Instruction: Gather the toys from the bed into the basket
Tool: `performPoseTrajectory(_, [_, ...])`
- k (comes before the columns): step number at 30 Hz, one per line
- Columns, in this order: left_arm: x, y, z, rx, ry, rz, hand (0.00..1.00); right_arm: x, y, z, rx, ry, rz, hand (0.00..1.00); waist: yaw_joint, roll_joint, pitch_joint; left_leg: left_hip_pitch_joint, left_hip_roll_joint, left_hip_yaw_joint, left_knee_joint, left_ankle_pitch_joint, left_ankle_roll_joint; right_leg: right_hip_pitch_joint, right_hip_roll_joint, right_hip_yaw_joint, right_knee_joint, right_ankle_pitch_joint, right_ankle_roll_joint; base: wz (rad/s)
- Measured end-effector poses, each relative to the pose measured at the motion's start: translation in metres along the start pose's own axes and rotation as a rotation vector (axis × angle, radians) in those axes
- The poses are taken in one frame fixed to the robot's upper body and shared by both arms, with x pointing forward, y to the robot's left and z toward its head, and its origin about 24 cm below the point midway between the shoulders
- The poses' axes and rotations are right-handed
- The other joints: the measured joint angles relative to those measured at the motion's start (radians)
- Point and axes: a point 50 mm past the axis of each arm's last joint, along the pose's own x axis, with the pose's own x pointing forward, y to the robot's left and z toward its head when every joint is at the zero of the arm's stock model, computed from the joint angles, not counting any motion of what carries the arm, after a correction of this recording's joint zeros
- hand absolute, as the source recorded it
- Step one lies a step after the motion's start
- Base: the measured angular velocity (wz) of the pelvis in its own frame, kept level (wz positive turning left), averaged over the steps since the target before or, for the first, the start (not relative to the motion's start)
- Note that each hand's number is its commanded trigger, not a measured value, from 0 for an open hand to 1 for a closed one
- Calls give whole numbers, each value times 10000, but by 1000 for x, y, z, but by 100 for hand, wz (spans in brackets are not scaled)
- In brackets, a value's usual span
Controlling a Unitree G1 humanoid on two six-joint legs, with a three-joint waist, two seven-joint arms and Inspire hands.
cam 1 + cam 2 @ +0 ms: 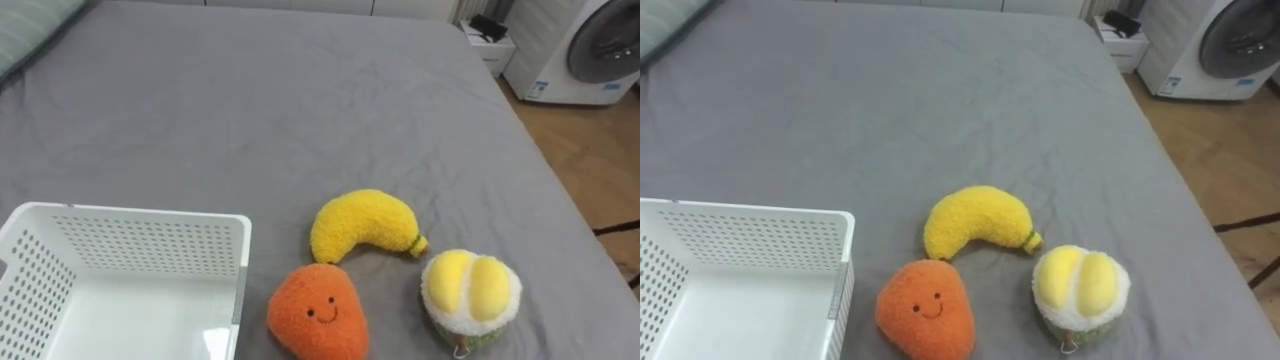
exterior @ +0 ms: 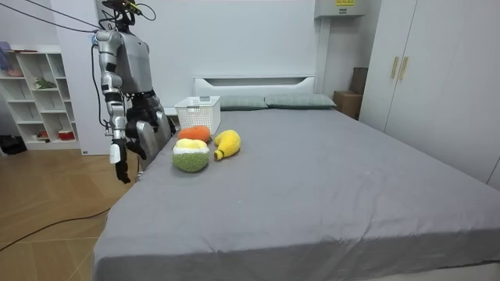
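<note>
Three plush toys lie close together on the grey bed (image 1: pixel 300 100). A yellow banana (image 1: pixel 360 225) is farthest from me. An orange toy with a smiling face (image 1: pixel 318 312) lies in front of it. To its right sits a round green toy with a white and yellow top (image 1: pixel 470 295). A white perforated basket (image 1: pixel 150 215) stands on the bed just left of the orange toy, with nothing inside. In the room view I stand at the bedside by the toys (image 2: pixel 191 156), and my right hand (image 2: pixel 123 162) hangs at my side, about level with the mattress top.
The bed's right edge drops to a wooden floor, where a washing machine (image 1: pixel 590 45) stands at the far right. Pillows (image 2: pixel 297 101) lie at the headboard. A white shelf (image 2: pixel 35 94) stands behind me and wardrobes (image 2: pixel 437 78) line the far wall.
</note>
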Motion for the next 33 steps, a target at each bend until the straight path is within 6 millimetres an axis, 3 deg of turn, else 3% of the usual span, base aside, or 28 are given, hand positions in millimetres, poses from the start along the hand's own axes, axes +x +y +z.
performPoseTrajectory(1, [0,0,0,-17,-46,5,0,0,2,7,22,-331,48,0,17,77,-18,-5,-1,7,1,0,0,-1,1,0,-8,2,-1,0])
performPoseTrajectory(5, [0,1,1,-182,-153,18,0,-2,8,26,-492,-1240,-21,0,134,36,28,-26,1,43,-14,0,-1,3,7,46,0,4,-2,-2])
performPoseTrajectory(14, [0,1,2,-167,-222,24,0,-12,26,65,-1304,-3334,228,0,285,109,-26,-20,5,102,-34,0,-1,-20,21,133,40,4,-2,-2])
performPoseTrajectory(22, [0,-4,7,-62,-351,-156,0,-35,51,105,-2286,-5757,965,0,539,259,-90,-25,11,116,-6,1,0,-38,12,139,93,4,-4,0])
performPoseTrajectory(33, [-2,-8,5,382,-405,-243,0,-58,74,126,-2589,-7263,1963,0,513,296,-104,-22,19,95,24,2,2,-13,-19,84,144,6,-6,1])
